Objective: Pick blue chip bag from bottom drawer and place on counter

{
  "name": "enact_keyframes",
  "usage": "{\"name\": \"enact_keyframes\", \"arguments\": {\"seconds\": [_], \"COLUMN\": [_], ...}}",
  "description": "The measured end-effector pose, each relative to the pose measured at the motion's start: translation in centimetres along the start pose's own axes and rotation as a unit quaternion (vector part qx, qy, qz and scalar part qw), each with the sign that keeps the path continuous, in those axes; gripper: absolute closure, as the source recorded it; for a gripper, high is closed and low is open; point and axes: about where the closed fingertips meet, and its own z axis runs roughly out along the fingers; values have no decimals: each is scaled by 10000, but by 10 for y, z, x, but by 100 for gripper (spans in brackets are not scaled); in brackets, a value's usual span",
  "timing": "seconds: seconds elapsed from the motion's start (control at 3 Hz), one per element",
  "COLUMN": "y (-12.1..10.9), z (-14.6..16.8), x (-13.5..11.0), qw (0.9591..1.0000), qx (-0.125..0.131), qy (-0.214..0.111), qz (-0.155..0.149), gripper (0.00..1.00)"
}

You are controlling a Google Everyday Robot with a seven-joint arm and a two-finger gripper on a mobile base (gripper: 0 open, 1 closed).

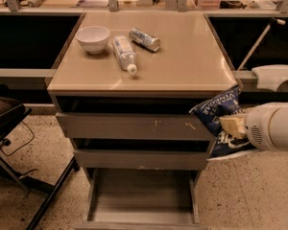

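By the front-right corner of the counter, the blue chip bag is pinched between the fingers of the gripper; it could be snagged under that edge.

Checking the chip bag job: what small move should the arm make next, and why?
Probably lift straight up a little: the gripper holds the blue chip bag right of the drawers, its top already above the counter edge, its bottom not yet.
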Motion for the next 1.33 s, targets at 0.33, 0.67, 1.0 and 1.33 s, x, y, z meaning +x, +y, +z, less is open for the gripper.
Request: {"name": "enact_keyframes", "arguments": {"seconds": [0.33,0.67,1.0,1.33], "y": [-8,-26,-32,-31], "z": [10,46,95,94], "x": [-5,-25,-36,-35], "qw": [9995,9949,9837,9837], "qx": [-194,-760,-1309,-1309], "qy": [222,610,1084,1084], "qz": [80,256,595,595], "gripper": [100,100,100,100]}}
